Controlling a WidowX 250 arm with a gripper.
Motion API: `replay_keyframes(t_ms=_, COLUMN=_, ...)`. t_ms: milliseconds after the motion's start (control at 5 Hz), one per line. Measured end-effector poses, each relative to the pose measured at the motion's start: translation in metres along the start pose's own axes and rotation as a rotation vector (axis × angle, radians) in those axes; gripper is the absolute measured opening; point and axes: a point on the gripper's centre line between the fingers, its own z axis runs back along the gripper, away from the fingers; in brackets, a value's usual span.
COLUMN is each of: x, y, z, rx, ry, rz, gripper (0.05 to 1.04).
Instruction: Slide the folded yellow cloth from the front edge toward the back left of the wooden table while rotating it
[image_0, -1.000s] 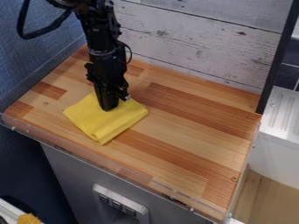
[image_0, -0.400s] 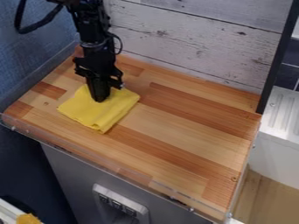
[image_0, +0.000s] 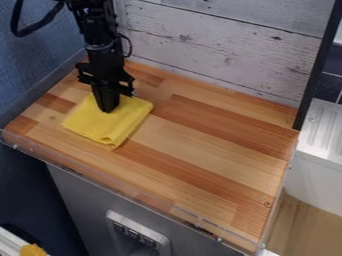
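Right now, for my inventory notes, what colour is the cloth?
The cloth is plain yellow, best seen in the camera view.

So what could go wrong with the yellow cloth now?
The claw is down on the back part of the cloth, so the loose front part might bunch up or fold over if it gets pushed. The cloth is thin and soft, so the claw could slip off it and maybe scratch the wooden table.
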Motion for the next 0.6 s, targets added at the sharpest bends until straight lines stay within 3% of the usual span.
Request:
replay_keyframes(t_ms=400, x=0.0127, y=0.0035, z=0.0021, rx=-0.003, ry=-0.019, rz=0.016, gripper=0.096)
replay_keyframes(t_ms=600, x=0.0091, y=0.0017, z=0.0049, rx=-0.014, ry=0.012, rz=0.018, gripper=0.241)
